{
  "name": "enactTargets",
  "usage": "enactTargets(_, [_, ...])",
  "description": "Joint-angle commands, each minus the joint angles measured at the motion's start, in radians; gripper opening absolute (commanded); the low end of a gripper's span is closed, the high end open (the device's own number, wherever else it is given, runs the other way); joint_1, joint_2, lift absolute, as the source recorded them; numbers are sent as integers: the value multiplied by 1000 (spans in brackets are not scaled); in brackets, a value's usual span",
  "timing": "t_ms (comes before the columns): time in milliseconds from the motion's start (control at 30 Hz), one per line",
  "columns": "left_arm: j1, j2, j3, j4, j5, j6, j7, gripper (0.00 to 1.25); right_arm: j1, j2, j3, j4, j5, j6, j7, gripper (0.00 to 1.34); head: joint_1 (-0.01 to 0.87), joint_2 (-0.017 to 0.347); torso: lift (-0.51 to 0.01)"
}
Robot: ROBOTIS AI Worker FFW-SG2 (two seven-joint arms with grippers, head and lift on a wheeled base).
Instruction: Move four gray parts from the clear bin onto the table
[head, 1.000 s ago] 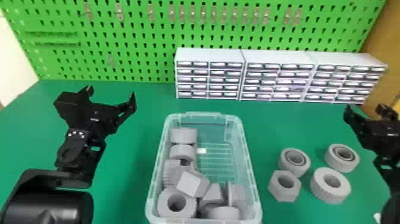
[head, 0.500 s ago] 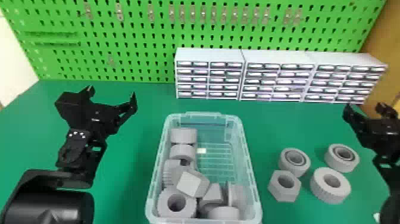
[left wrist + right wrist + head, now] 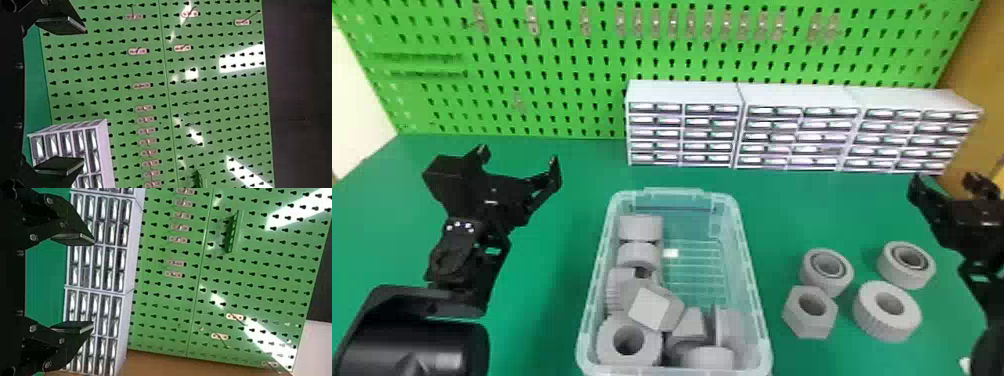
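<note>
Item, four gray parts, on the counter (image 3: 547, 320) right of the clear bin (image 3: 674, 193): hex nut (image 3: 807, 323), near ring (image 3: 824, 283), toothed wheel (image 3: 884, 322), far ring (image 3: 906, 276). By our count the set of four is complete; more gray parts lie in the bin, a tilted block (image 3: 649, 310) on top.

Item, left gripper (image 3: 519, 154), over the counter left of the bin: jaws spread, holding nothing. Item, right gripper (image 3: 945, 177), toward the right edge: jaws spread, holding nothing.

Step in hand, as we judge it: finish without a fifth pick. We advise backing the right arm outward and upward, its fingers well above the far ring and toothed wheel, and sparing the bin's wall any knock.

Orientation: all four lie flat, holes facing up. Each is squat and roundish, so we assign no long axis across the counter; the hole's axis stands upright. The bin's long axis runs away from us, toward the drawer cabinets (image 3: 682, 92).
</note>
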Motion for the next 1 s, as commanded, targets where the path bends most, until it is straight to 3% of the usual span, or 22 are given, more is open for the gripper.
enactTargets(0, [0, -1, 3, 0, 1, 0, 0, 1135, 0, 0, -2, -1, 0, 0, 0, 828, 678, 34, -50])
enactTargets(967, [-3, -3, 0, 0, 3, -1, 0, 1137, -4, 1, -5, -6, -3, 0, 0, 830, 678, 34, -50])
